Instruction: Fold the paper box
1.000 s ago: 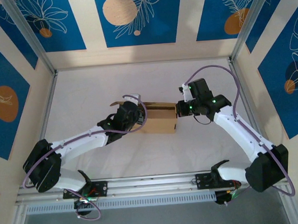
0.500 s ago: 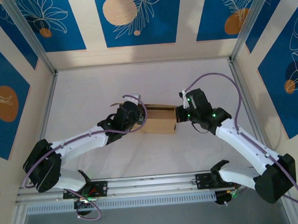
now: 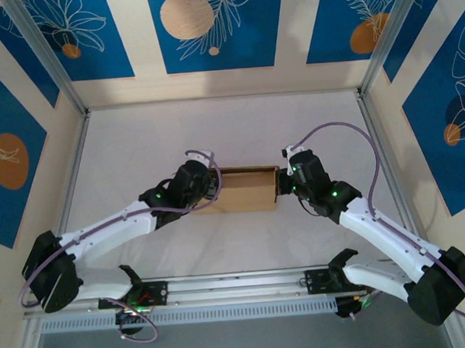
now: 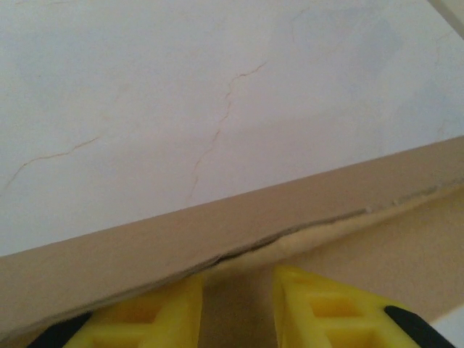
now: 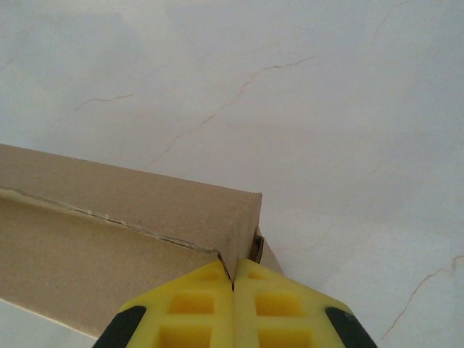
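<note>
Paper box (image 3: 247, 189) between both raised, inward-angled grippers.

The right gripper's (image 5: 233, 286) yellow plastic fingers (image 5: 194, 304) are pressing together at the near corner of the plain brown corrugated cardboard box (image 5: 109, 225), which is held up above the white marbled tabletop (image 5: 290, 109).
</note>
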Controlling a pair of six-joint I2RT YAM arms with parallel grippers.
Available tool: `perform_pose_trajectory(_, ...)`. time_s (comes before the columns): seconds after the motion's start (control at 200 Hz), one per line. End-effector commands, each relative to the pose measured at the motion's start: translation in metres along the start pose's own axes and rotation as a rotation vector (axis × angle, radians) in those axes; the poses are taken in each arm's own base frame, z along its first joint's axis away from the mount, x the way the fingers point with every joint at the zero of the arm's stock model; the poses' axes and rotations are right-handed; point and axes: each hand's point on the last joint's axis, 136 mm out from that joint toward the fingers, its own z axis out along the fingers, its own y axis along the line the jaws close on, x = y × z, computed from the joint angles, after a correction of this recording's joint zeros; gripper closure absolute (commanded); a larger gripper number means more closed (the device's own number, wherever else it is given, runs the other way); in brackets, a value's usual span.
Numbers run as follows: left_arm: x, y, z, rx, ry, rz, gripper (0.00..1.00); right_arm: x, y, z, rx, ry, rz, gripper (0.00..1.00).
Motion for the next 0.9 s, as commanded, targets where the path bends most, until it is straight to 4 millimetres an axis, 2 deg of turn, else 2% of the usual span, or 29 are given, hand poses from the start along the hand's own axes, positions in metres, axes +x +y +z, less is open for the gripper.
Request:
perform_pose_trajectory(0.0, -0.009, 0.003, -0.021, -0.011, 0.01, 0.02, 0.69, 0.031, -0.018, 0.007, 0.09, 0.085, -0.018, 1.0)
perform_pose_trajectory(0.12, -0.008, 0.004, -0.033, 0.004, 0.025, 0.003, 0.68, 0.033, -0.017, 0.008, 0.09, 0.085, -0.013, 1.0)
perform_pose_trajectory(0.295, -0.007, 0.004, -0.053, 0.02, 0.055, -0.107, 0.64, 0.035, -0.016, 0.009, 0.083, 0.088, -0.014, 1.0)
perform_pose_trajectory(0.385, -0.01, 0.006, -0.064, -0.004, 0.081, -0.231, 0.54, 0.035, -0.015, 0.009, 0.074, 0.088, -0.009, 1.0)
perform_pose_trajectory(0.535, 0.005, -0.004, -0.068, -0.003, 0.206, -0.568, 0.29, 0.033, -0.011, 0.007, 0.069, 0.083, -0.016, 1.0)
perform_pose_trajectory(0.68, 0.001, -0.003, -0.073, -0.055, 0.23, -0.775, 0.22, 0.032, -0.008, 0.005, 0.073, 0.077, -0.034, 1.0)
perform_pose_trajectory(0.77, 0.003, 0.001, -0.074, -0.125, 0.27, -0.873, 0.11, 0.032, -0.007, 0.003, 0.072, 0.073, -0.041, 1.0)
perform_pose_trajectory(0.895, 0.009, 0.005, -0.066, -0.194, 0.3, -0.927, 0.09, 0.033, -0.005, 0.001, 0.069, 0.071, -0.049, 1.0)
